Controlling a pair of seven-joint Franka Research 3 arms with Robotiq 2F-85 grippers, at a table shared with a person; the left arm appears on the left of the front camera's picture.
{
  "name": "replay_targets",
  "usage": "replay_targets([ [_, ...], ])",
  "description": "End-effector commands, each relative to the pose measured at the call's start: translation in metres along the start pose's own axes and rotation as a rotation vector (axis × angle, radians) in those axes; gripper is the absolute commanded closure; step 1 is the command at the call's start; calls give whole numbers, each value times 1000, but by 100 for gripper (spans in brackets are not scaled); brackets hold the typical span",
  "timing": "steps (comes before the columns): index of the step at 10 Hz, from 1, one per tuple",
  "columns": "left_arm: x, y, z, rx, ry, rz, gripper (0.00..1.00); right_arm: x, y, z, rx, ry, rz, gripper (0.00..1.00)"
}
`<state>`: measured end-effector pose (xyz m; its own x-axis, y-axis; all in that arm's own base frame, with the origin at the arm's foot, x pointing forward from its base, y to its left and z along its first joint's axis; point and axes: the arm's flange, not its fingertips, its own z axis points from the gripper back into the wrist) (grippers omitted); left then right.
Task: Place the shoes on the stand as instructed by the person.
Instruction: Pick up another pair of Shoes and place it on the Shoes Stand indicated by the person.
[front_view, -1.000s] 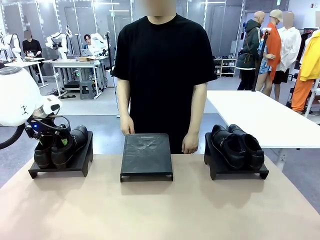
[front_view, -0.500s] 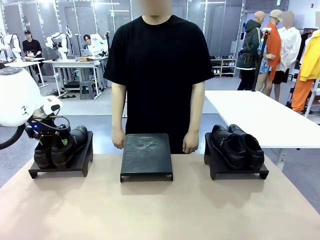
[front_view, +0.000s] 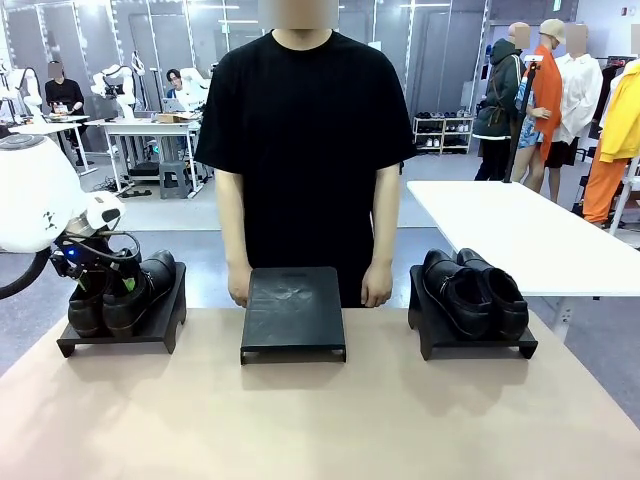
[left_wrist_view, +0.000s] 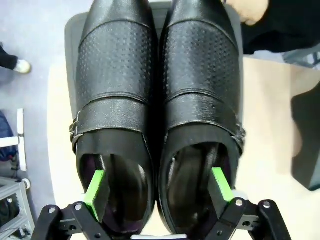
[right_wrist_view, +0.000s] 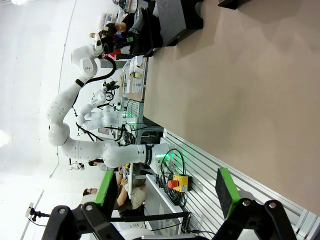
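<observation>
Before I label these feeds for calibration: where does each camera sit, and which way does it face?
Front: fixed between the arms, facing the person across the table; left gripper at the left shoes.
Left wrist: looks down on those shoes, one finger inside each.
Right wrist: rolled sideways, facing along the table; right gripper open, empty.
Front and left wrist share the left shoes.

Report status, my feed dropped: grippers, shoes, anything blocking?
Left gripper open, one finger inside each left-pair shoe. Right gripper open, empty. Middle stand bare; person's hands beside it.
</observation>
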<state>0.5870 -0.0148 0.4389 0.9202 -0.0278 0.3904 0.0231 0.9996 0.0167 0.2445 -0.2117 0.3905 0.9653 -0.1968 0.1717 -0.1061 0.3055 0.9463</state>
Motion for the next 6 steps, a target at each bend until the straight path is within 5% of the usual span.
replay_targets([
  [1,-2,7,52,-74,37,17,0,-2,1,2,1,8,23,0],
  [4,-55,40,120,-291,129,42,0,-2,1,2,1,8,23,0],
  [6,-106,65,137,-594,177,50,0,-2,1,2,1,8,23,0],
])
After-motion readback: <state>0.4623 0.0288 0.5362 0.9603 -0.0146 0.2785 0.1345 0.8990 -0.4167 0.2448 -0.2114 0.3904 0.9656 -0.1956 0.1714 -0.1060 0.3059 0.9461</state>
